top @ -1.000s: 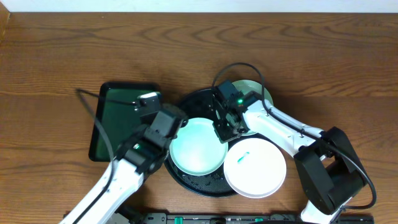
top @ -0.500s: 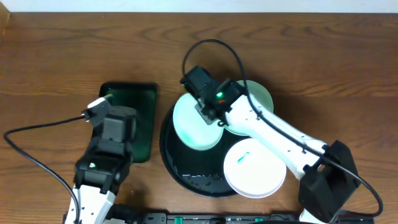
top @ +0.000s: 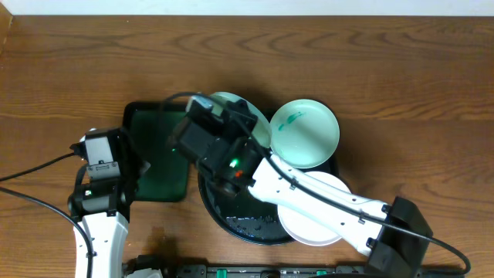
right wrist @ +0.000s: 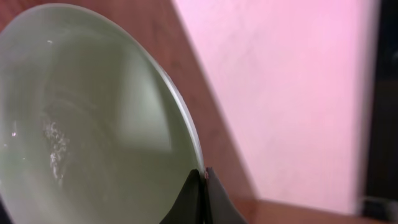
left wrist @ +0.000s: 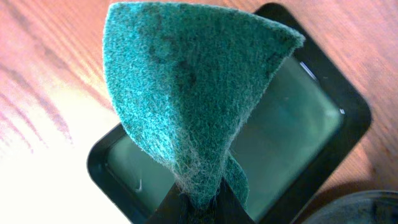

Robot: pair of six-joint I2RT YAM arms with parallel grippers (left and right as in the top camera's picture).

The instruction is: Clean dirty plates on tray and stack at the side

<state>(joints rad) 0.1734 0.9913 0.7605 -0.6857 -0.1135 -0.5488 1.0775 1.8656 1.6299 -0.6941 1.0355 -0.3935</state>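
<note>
Brown wooden table (top: 62,69): my right gripper (right wrist: 204,175) pinches one pale mint-green round plate (right wrist: 81,118), left gripper (left wrist: 198,200) clamps a green scouring pad (left wrist: 193,93); nothing looks stacked yet.

Dark green rectangular tray (top: 160,176) on wooden table (top: 77,69), green scouring pad (left wrist: 193,99) above it

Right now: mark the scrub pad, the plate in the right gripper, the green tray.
scrub pad (left wrist: 193,93), left wrist view, centre of its face.
held plate (right wrist: 81,124), right wrist view, inner surface.
green tray (top: 164,158), overhead view, bare floor.
</note>
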